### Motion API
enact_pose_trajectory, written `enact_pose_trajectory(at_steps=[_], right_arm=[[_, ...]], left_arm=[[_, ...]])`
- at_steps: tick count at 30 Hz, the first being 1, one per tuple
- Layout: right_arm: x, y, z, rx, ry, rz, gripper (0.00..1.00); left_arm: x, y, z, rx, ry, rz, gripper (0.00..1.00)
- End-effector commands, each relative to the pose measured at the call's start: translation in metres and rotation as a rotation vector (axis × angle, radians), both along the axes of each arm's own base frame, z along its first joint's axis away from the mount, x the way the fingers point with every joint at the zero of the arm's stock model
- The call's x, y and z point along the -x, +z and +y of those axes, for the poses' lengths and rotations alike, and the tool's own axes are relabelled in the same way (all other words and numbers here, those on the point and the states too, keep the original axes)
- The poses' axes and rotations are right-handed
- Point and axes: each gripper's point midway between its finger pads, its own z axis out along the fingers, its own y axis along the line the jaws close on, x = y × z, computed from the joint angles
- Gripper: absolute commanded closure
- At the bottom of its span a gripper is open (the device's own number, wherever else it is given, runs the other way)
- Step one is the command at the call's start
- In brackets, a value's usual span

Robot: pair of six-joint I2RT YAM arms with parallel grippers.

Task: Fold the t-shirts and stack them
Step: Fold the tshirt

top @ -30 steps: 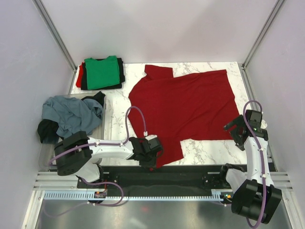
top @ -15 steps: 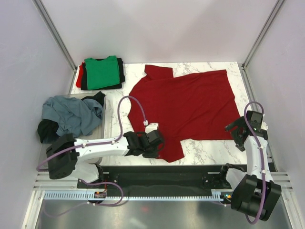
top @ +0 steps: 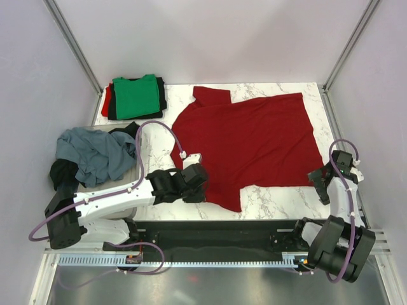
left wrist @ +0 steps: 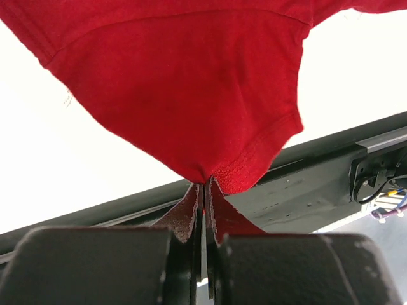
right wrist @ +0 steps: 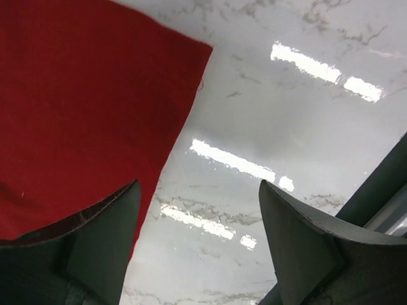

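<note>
Now | left gripper (left wrist: 202,190) clamps dark red t-shirt (top: 254,140) hem | right gripper (right wrist: 197,244) spread

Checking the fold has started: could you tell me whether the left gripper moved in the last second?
Yes: the left gripper, holding the dark red t-shirt, moved away from the table's near edge.

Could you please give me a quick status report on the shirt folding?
Left gripper shut on red shirt, near sleeve. Right gripper open at its near right edge. Nothing on the shirt; folded stack sits apart, far left.
</note>
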Motion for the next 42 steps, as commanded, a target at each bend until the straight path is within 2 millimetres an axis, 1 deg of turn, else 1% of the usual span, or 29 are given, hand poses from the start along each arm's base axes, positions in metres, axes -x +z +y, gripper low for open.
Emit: enact_pose_trajectory(at_steps=[1,4,7,9,10,12,15,17,19,21,24,27,30,31,32,35,38,41,42], right_arm=[[-0.011,0.001,-0.027,0.071,-0.086,-0.033,0.19],[-0.021,-0.003,-0.037,0.075,-0.120,-0.038,0.25],[-0.029,-0.003,-0.048,0.096,-0.142,-0.042,0.28],[-0.033,-0.010,-0.049,0.087,-0.140,-0.035,0.30],[-0.033,-0.013,-0.048,0.080,-0.144,-0.027,0.32],[-0.034,-0.019,-0.049,0.078,-0.146,-0.025,0.34],[-0.037,-0.020,-0.055,0.093,-0.146,-0.028,0.36],[-0.039,-0.018,-0.058,0.099,-0.145,-0.033,0.37],[-0.042,-0.011,-0.061,0.114,-0.134,-0.045,0.39],[-0.042,-0.005,-0.066,0.136,-0.136,-0.057,0.39],[-0.043,0.000,-0.069,0.144,-0.133,-0.063,0.40],[-0.043,-0.005,-0.070,0.133,-0.129,-0.047,0.44],[-0.041,-0.014,-0.068,0.116,-0.122,-0.037,0.54],[-0.041,-0.016,-0.067,0.110,-0.122,-0.040,0.63],[-0.041,-0.020,-0.066,0.107,-0.118,-0.040,0.67],[-0.039,-0.026,-0.063,0.096,-0.110,-0.037,0.75],[-0.039,-0.027,-0.060,0.084,-0.095,-0.036,0.88],[-0.039,-0.026,-0.051,0.052,-0.065,-0.049,0.95],[-0.038,-0.025,-0.048,0.041,-0.056,-0.051,0.99]], left_arm=[[-0.005,0.010,0.004,-0.001,0.001,-0.040,0.98],[-0.005,0.009,0.004,-0.003,-0.001,-0.037,0.98],[-0.005,0.011,0.005,-0.009,-0.010,-0.039,0.98],[-0.006,0.012,0.006,-0.011,-0.010,-0.041,0.98],[-0.006,0.013,0.008,-0.013,-0.008,-0.044,0.98],[-0.007,0.013,0.010,-0.016,-0.005,-0.045,0.98],[-0.008,0.013,0.012,-0.017,0.000,-0.046,0.98],[-0.008,0.014,0.014,-0.015,0.003,-0.046,0.98],[-0.008,0.014,0.015,-0.018,0.004,-0.047,0.98],[-0.008,0.014,0.017,-0.019,0.006,-0.048,0.98],[-0.009,0.011,0.018,-0.025,0.009,-0.046,0.98],[-0.010,0.012,0.019,-0.029,0.006,-0.048,0.98],[-0.011,0.013,0.019,-0.025,0.008,-0.051,0.98],[-0.012,0.014,0.019,-0.024,0.008,-0.053,0.98],[-0.011,0.014,0.019,-0.024,0.009,-0.051,0.98],[-0.012,0.015,0.020,-0.018,0.013,-0.055,0.98],[-0.012,0.018,0.020,-0.009,0.014,-0.059,0.98],[-0.012,0.026,0.021,0.017,0.021,-0.069,0.98],[-0.011,0.029,0.021,0.025,0.020,-0.068,0.98]])
